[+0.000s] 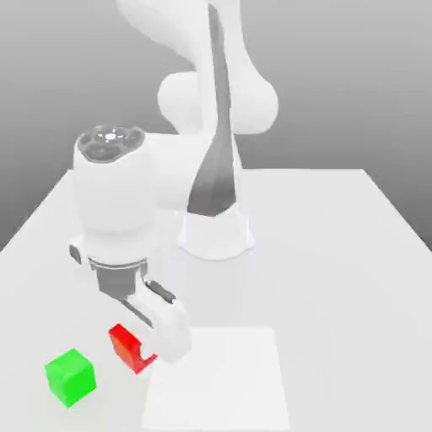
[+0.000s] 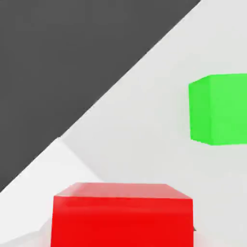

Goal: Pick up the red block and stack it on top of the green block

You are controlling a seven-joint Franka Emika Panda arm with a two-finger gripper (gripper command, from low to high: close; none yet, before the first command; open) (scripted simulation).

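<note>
Red block (image 1: pixel 126 346): held in the gripper, lifted off the table (image 1: pixel 337 253). Green block (image 1: pixel 70 376): just beside, awaiting stacking.

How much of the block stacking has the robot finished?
Nothing is stacked yet. The gripper holds the red block, lifted off the table beside the green block, apart from it. Still left: setting the red block on the green one.

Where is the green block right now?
In the exterior view, the green block sits on the white table near the front edge, at the exterior view's left, just left of the red block and apart from it.
</note>
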